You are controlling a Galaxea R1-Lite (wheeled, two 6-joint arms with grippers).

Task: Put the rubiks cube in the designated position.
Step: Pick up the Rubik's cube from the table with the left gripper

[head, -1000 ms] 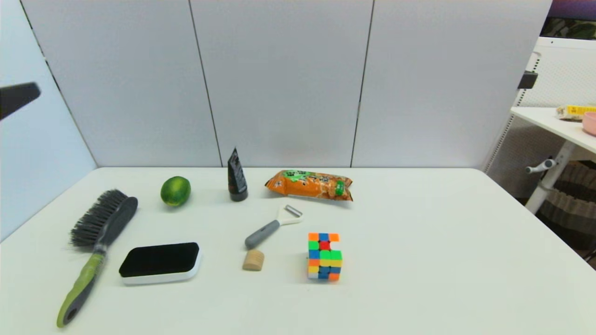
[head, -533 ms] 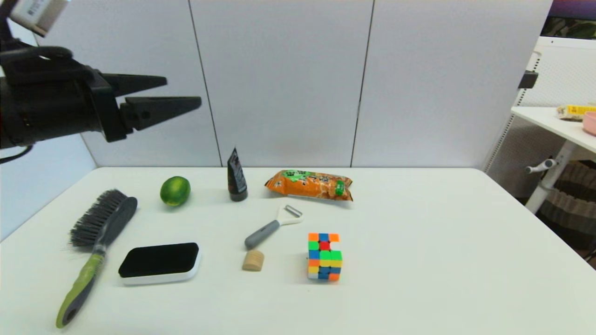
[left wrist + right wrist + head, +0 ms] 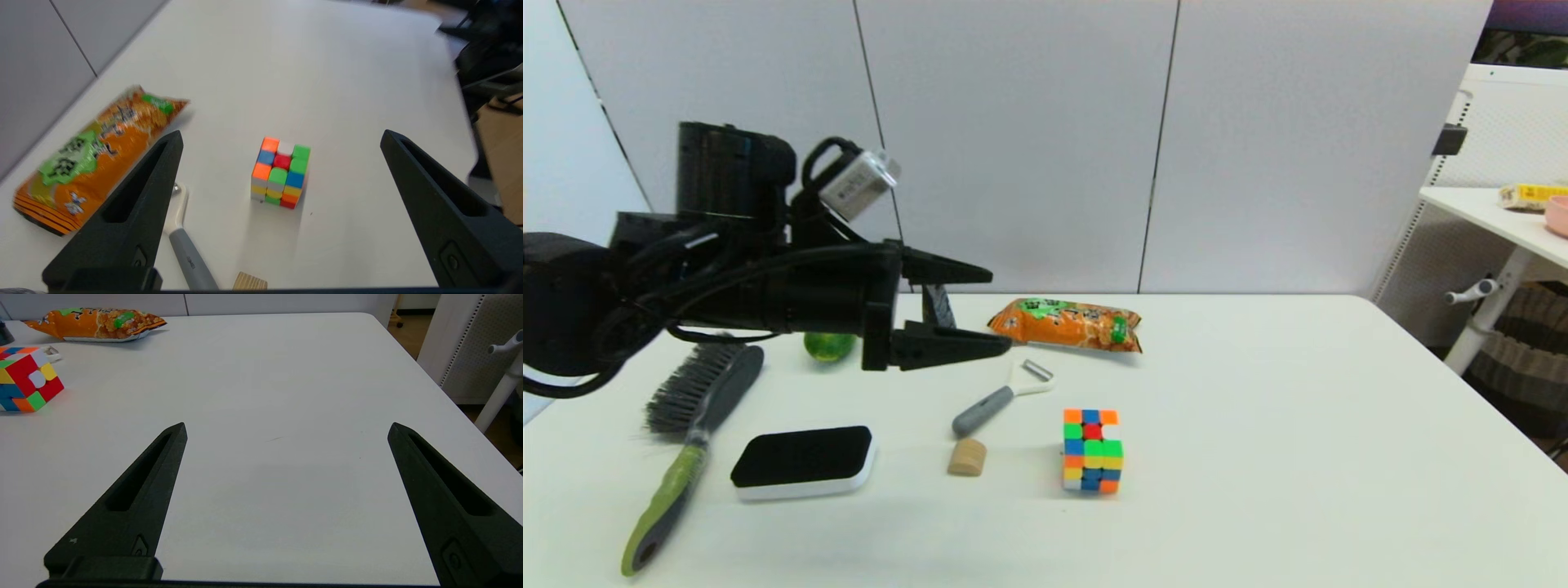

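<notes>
The rubiks cube (image 3: 1092, 451) stands on the white table (image 3: 1298, 425), right of centre and towards the front. It also shows in the left wrist view (image 3: 281, 173) and the right wrist view (image 3: 26, 377). My left gripper (image 3: 1001, 310) hangs open above the table, behind and to the left of the cube, pointing right. In its own view the left gripper (image 3: 282, 134) frames the cube at a distance, touching nothing. My right gripper (image 3: 288, 426) is open and empty, low over bare table to the cube's right, and is out of the head view.
An orange snack bag (image 3: 1066, 324), a grey-handled peeler (image 3: 1001, 396) and a small wooden cylinder (image 3: 967, 456) lie near the cube. Farther left are a black-topped eraser (image 3: 803, 460), a brush (image 3: 690, 408), a lime (image 3: 827, 346) and a black tube (image 3: 938, 306), partly behind the left arm.
My left arm has swung in from the upper left and come down and to the right over the table, fingers open. The cube and the other objects have not moved.
</notes>
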